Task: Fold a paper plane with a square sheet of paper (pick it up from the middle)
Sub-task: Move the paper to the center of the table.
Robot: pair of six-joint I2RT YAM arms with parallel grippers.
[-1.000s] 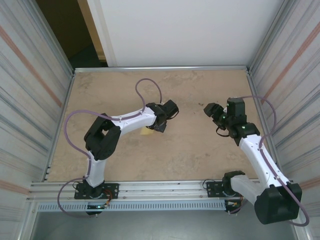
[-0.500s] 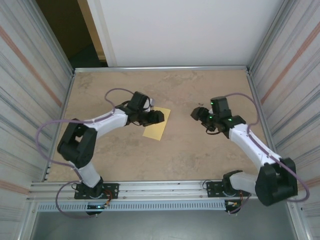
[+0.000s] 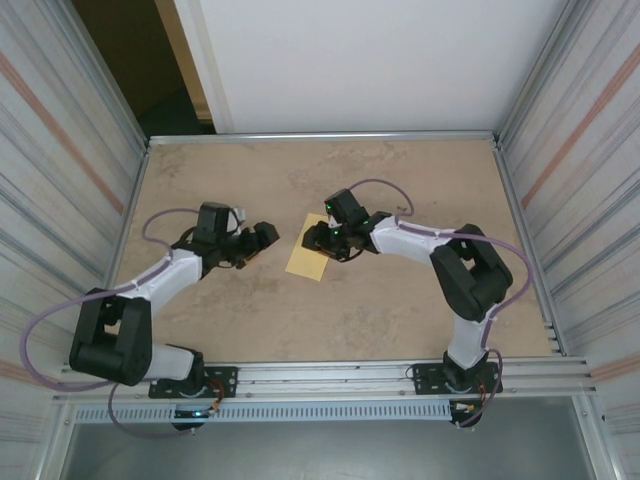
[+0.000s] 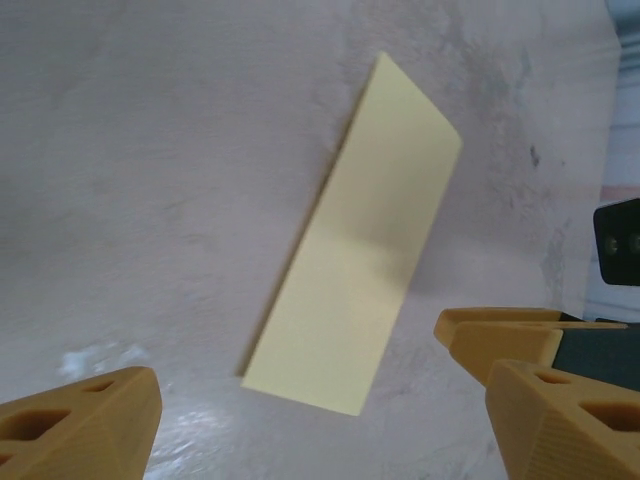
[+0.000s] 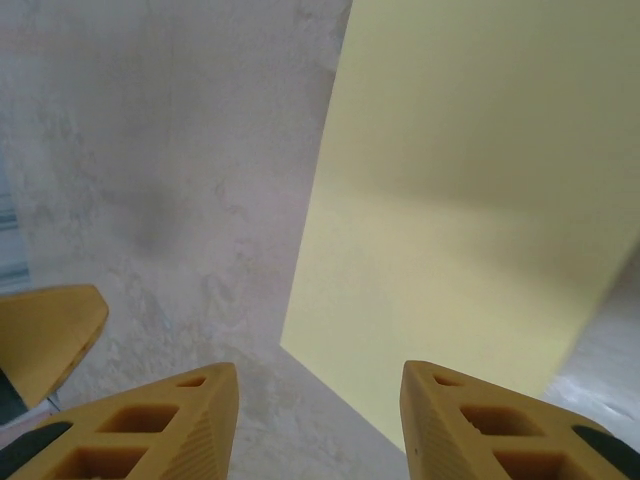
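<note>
Top view: the sheet of paper (image 3: 309,260) lies flat near the middle of the desk (image 3: 400,320). My left pincer (image 3: 262,238) stands just left of it and apart from it. My right pincer (image 3: 314,240) is over its right side and middle.

Left wrist view: my left pincer (image 4: 320,400) is wide and empty. The sheet shows ahead as a long rectangle.

Right wrist view: my right pincer (image 5: 315,385) is partly spread, with nothing between its jaws. One corner of the sheet lies just ahead of the gap.

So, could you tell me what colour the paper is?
The paper is plain pale yellow, clearest in the left wrist view.
</note>
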